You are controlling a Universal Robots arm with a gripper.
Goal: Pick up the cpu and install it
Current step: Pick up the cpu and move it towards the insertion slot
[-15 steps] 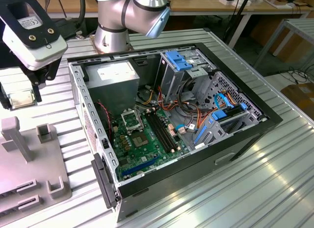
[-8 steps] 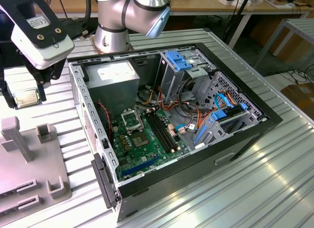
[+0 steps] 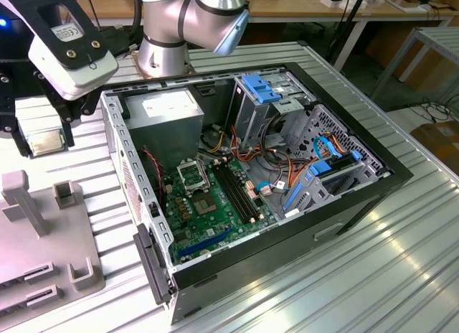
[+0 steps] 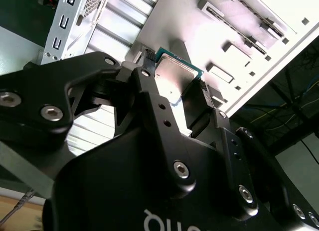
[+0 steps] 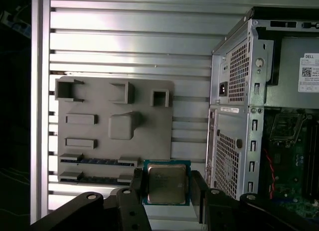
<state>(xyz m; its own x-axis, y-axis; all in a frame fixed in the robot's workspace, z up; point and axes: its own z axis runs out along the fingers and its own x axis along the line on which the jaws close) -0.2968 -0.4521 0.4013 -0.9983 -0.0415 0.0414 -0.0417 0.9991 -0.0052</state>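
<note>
The cpu (image 3: pixel 44 141) is a small silver-grey square with a green rim. It hangs above the slatted table at the exterior view's left, outside the open computer case (image 3: pixel 337 218). My gripper (image 3: pixel 41 148) is shut on it, one black finger on each side. In both wrist views the cpu (image 5: pixel 167 183) (image 4: pixel 174 77) sits flat between the fingers (image 5: pixel 136 187), over the edge of a grey fixture plate (image 5: pixel 99 106). The black-framed socket (image 3: pixel 192 176) lies uncovered on the green motherboard inside the case, well to the right of the gripper in the exterior view.
The case wall (image 3: pixel 125 168) stands between the gripper and the motherboard. A power supply (image 3: pixel 168 110), drive cages (image 3: pixel 262 96) and cables crowd the case's far side. The grey fixture plate (image 3: pixel 43 254) has upright posts. The arm's base (image 3: pixel 165 39) stands behind the case.
</note>
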